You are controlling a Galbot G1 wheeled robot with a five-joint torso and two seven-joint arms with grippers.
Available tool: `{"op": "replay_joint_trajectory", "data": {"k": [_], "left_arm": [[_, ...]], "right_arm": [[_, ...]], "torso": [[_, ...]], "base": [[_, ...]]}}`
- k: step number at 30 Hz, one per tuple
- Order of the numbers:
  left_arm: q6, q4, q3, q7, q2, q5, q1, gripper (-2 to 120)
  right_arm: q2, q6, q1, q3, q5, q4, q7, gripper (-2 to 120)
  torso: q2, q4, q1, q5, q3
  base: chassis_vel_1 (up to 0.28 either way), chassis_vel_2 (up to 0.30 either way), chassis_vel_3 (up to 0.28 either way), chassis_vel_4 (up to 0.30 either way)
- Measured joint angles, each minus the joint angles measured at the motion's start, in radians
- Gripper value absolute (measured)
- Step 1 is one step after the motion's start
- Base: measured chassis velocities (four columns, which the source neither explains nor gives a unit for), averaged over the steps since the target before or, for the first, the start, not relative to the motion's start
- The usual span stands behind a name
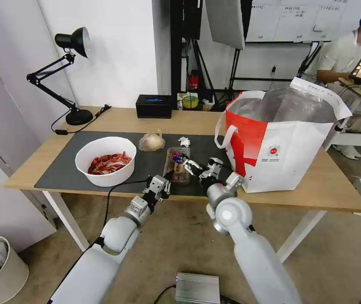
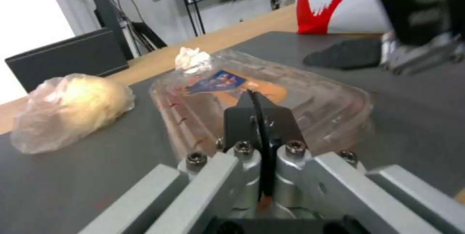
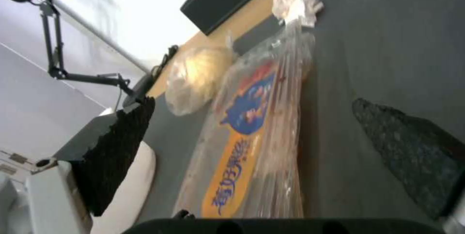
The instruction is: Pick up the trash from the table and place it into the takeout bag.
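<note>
On the light wood table (image 1: pixel 117 118), a dark grey mat (image 1: pixel 62 173) carries the clear clamshell tray (image 1: pixel 178 165), which lies between the two grippers. The left gripper (image 1: pixel 162 184) sits at the tray's near end, its fingers (image 2: pixel 261 117) pressed narrowly together just at the rim. The right gripper (image 1: pixel 193 165) hovers over the tray, fingers (image 3: pixel 116 154) spread wide. Beyond the fingertips lie the knotted bag (image 1: pixel 151 142) and the crumpled tissue (image 1: pixel 184 141). The bowl of crayfish shells (image 1: pixel 105 160) stands on the left gripper's outer side, the takeout bag (image 1: pixel 282 135) on the right gripper's outer side. A black desk lamp (image 1: pixel 72 76) and black box (image 1: pixel 154 106) line the white wall.

Even indoor light, blown-out white wall, wrist views blurred.
</note>
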Motion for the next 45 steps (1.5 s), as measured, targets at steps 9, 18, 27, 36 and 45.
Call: {"op": "replay_joint_trajectory", "data": {"k": [9, 18, 27, 36, 45], "left_arm": [[-0.007, 0.018, 0.006, 0.006, -0.011, 0.009, -0.002, 0], [-0.016, 0.016, -0.002, 0.009, -0.006, 0.010, 0.008, 0], [-0.016, 0.013, -0.001, 0.008, -0.004, 0.007, 0.010, 0], [-0.013, 0.012, 0.001, 0.007, -0.009, 0.005, 0.011, 0], [-0.011, 0.002, -0.004, 0.001, -0.013, 0.000, 0.016, 0]], "right_arm": [[0.027, 0.000, 0.005, -0.001, -0.014, -0.037, 0.001, 100], [0.054, -0.007, 0.019, -0.002, -0.023, -0.067, -0.006, 100], [0.066, -0.050, 0.035, -0.001, -0.027, -0.090, 0.009, 80], [0.077, -0.068, 0.039, 0.001, -0.037, -0.108, 0.024, 46], [0.079, -0.065, 0.034, 0.003, -0.050, -0.109, 0.024, 11]], "torso": [[0.000, 0.0000, 0.000, 0.0001, 0.000], [0.000, 0.0000, 0.000, 0.0000, 0.000], [0.000, -0.0002, 0.000, 0.0000, 0.000], [0.000, -0.0002, 0.000, 0.0001, 0.000], [0.000, -0.0002, 0.000, 0.0000, 0.000]], "base": [[0.000, 0.000, 0.000, 0.000], [0.000, 0.000, 0.000, 0.000], [0.000, 0.000, 0.000, 0.000], [0.000, 0.000, 0.000, 0.000], [0.000, 0.000, 0.000, 0.000]]}}
